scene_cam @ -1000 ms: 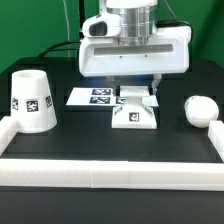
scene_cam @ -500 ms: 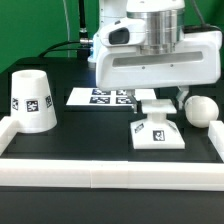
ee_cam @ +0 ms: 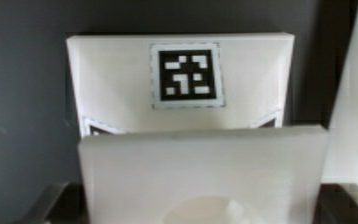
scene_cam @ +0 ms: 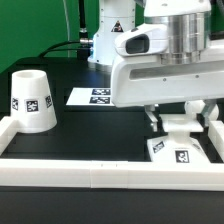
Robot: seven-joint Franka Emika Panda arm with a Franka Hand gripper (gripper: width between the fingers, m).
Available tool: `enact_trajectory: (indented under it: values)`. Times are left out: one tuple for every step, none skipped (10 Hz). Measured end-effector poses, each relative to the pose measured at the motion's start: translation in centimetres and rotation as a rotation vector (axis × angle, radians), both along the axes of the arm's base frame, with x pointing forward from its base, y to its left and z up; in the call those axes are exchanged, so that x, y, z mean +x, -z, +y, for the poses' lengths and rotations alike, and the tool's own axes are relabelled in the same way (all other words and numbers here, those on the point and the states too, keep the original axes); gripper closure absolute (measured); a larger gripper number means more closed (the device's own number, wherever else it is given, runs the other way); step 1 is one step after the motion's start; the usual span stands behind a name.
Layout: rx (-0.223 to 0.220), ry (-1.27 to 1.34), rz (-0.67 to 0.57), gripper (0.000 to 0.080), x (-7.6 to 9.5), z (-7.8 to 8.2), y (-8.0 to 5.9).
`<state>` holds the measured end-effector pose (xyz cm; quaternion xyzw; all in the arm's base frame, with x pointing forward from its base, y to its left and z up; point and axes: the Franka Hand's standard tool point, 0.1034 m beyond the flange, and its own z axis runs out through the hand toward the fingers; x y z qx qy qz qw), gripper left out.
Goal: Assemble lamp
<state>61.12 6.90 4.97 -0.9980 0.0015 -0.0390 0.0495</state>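
Pincer clamps the base from directly above, one finger each side.

Marker board on black table, white rail along near edge.

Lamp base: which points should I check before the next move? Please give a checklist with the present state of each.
1. Base upright, tag readable: ok.
2. Gripper fingers on both sides of the base's raised top: ok.
3. Grip firm: cannot tell.
4. Base touching the front rail: cannot tell.
5. Shade upright, apart from the arm: ok.
6. Bulb position: cannot tell, hidden.
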Motion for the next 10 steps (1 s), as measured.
enact_trajectory:
  values:
    - [0.002, 0.001, -0.006, 0.0265, 0.5, 0.5, 0.0]
    - [0.004, -0.002, -0.005, 0.0265, 0.8, 1.0, 0.0]
    - [0.005, -0.01, 0.003, 0.0265, 1.1, 1.6, 0.0]
    - [0.005, -0.012, 0.007, 0.0265, 1.2, 1.9, -0.1]
    - [0.004, -0.011, 0.007, 0.0265, 1.3, 1.9, -0.1]
    - [0.004, -0.011, 0.007, 0.0265, 1.3, 1.8, -0.1]
    - [0.004, -0.012, 0.007, 0.024, 1.3, 1.8, -0.1]
    - [0.004, -0.012, 0.007, 0.024, 1.2, 1.8, -0.1]
    - [0.004, -0.012, 0.007, 0.0125, 1.2, 1.8, -0.1]
    - [0.004, -0.012, 0.007, 0.0125, 1.2, 1.8, 0.0]
